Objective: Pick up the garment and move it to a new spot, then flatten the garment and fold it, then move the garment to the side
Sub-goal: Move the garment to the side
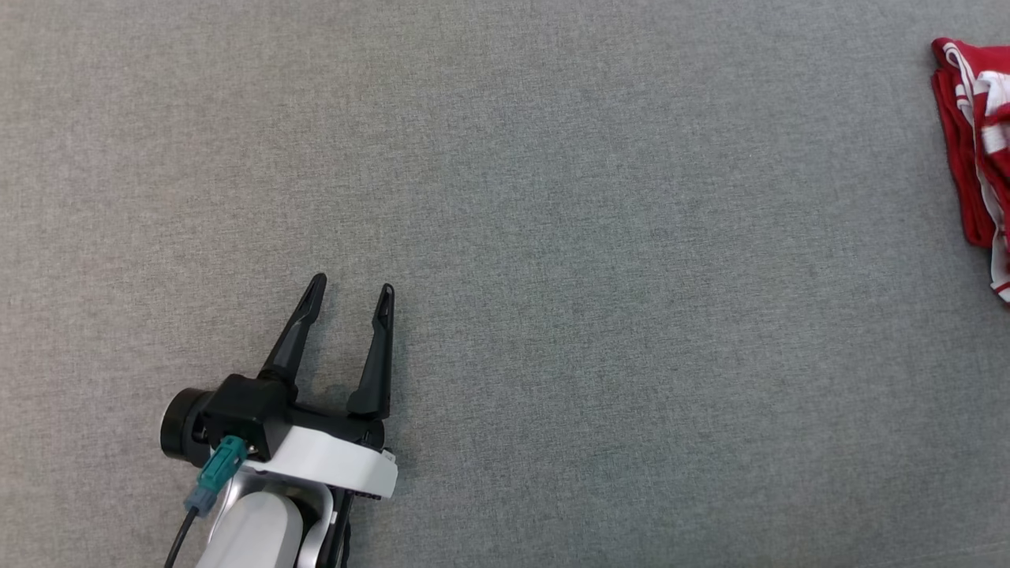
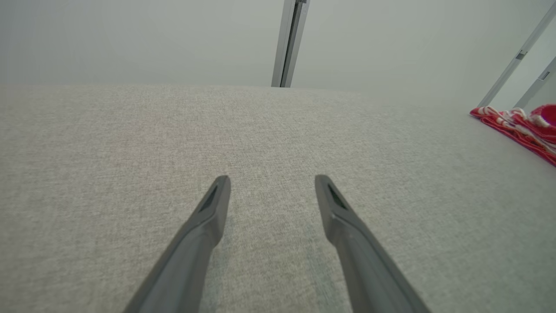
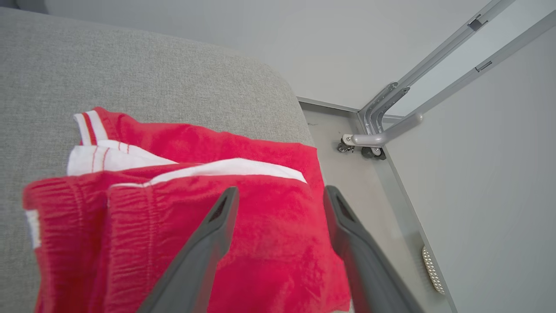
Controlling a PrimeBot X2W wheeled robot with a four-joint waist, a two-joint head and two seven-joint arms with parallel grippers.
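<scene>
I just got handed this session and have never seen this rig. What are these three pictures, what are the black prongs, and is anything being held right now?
The black prongs are the robot's two-fingered grippers. The head view looks down on a grey fabric surface: the left gripper hovers open with nothing between its fingers, and the red and white garment lies folded at the far right edge. The left wrist view looks along that gripper's fingers. The right wrist view shows the right gripper open above the garment, fingers apart and not pinching it. Nothing is held.
</scene>
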